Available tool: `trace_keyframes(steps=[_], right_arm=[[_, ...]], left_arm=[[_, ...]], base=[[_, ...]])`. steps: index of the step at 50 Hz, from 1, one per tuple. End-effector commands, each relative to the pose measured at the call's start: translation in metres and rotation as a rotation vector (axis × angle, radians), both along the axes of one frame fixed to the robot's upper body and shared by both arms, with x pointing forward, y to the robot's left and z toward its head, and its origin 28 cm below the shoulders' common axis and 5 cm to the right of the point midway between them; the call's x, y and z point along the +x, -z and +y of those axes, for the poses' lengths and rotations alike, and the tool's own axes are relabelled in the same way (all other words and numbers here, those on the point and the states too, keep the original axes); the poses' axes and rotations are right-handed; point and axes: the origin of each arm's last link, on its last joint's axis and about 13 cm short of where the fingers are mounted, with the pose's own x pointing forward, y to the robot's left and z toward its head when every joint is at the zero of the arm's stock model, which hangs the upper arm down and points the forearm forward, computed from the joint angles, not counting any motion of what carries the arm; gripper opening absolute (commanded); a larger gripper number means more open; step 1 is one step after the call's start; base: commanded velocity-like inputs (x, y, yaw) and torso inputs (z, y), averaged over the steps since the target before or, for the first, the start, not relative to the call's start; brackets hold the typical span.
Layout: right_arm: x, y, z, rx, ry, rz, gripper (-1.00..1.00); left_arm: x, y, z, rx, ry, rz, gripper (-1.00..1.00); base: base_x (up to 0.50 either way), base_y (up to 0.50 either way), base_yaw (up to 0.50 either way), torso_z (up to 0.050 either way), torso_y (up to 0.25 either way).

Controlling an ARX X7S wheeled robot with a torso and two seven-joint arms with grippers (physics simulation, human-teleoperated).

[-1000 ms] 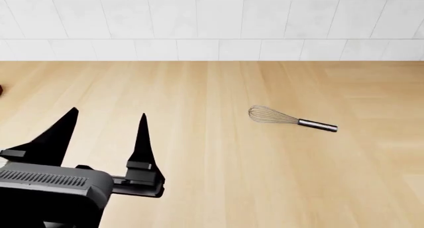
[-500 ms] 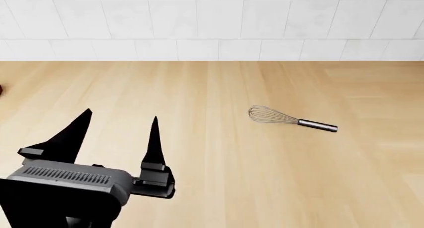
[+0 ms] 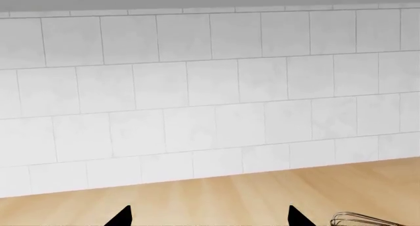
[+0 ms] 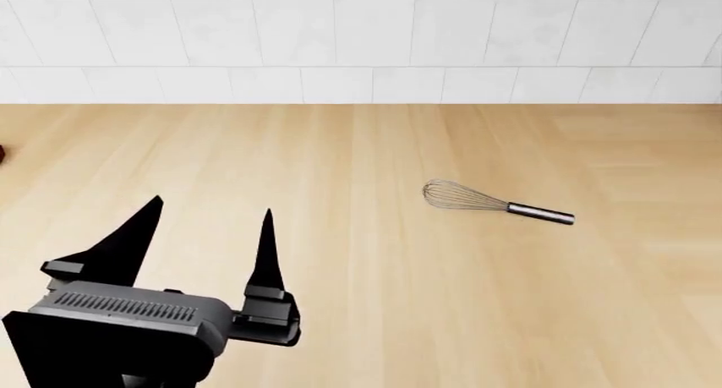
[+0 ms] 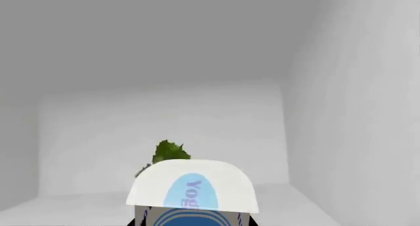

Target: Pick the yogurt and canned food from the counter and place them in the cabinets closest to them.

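Left gripper (image 4: 209,227): jaws spread wide, empty, above the counter (image 4: 373,295). A whisk (image 4: 496,203) lies well to its right. Right gripper state: cannot tell; the yogurt (image 5: 191,192) sits directly before its camera, inside a grey-walled compartment, green leaf (image 5: 170,151) behind.

Your left gripper (image 4: 209,236) has two matte black fingers shaped like tall, narrow triangles tapering to sharp points. They rise from a blocky dark grey housing with a band of fine ribbed vent slits across its top face. Small black bracket blocks sit at each finger's base.
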Motion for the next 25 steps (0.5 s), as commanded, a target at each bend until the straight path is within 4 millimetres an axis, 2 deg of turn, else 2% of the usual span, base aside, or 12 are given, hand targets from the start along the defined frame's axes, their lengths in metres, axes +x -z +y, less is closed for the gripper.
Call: trace_keyframes(steps=[1,2,16,25], right_arm=[[0.0304,0.0568,-0.0139,0.057,0.032,0.265,-1.00],[0.0304,0.0573,-0.0146,0.061,0.036,0.269,1.00],[0.0305,0.0581,-0.0180,0.071,0.044,0.278,1.00],[0.0279,0.0536,-0.0112,0.083,-0.025,0.280,1.00]], left_arm=[[-0.0002,0.0010,0.0004,0.002,-0.001,0.003,1.00],[-0.0002,0.0012,0.0003,0.004,-0.001,0.003,1.00],[-0.0001,0.0021,0.0005,0.003,-0.004,0.005,1.00],[0.0000,0.0020,0.0018,-0.003,-0.007,0.003,1.00]], base=[[0.00,0.00,0.00,0.000,0.000],[0.00,0.00,0.00,0.000,0.000],[0.00,0.00,0.00,0.000,0.000],[0.00,0.00,0.00,0.000,0.000]])
